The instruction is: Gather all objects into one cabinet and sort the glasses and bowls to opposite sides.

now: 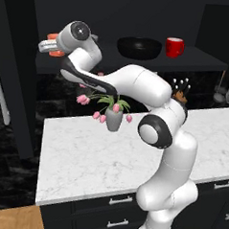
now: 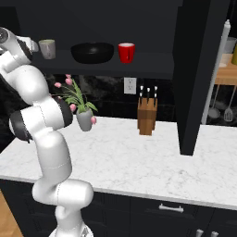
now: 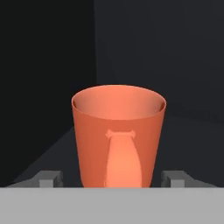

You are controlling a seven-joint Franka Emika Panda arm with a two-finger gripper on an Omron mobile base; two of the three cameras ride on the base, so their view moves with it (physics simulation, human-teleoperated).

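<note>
Fingers: two small grey fingers [image 3: 48, 178] are seen low in the hand view, one on each side of the orange mug [image 3: 118, 136]. They are spread wide, and a gap is seen between each tip and the mug, so the mug is not squeezed.
Gripper: the gripper [image 1: 49, 46] is held at the left end of the shelf [image 1: 201, 58] in the left base view, with a bit of orange seen by it.
Orange mug: it is stood upright on the dark shelf, with its handle turned toward the hand camera. A dark corner of the cabinet is seen behind it.
Black bowl: the wide black bowl [image 2: 92, 52] is set near the middle of the shelf.
Red mug: the red mug [image 2: 126, 52] is stood just to the right of the bowl, close beside it.
Pale mug: the pale mug [image 2: 47, 48] is seen in the right base view, left of the bowl, near the arm.
Cabinet door: the tall black door [image 2: 196, 74] is swung open, and its edge is seen at the right of the right base view.
Worktop: the white marble worktop [image 2: 139, 162] lies below the shelf.
Vase: a grey vase of pink tulips [image 1: 113, 117] is stood on the worktop.
Knife block: a wooden knife block [image 2: 147, 116] is stood at the back of the worktop.
</note>
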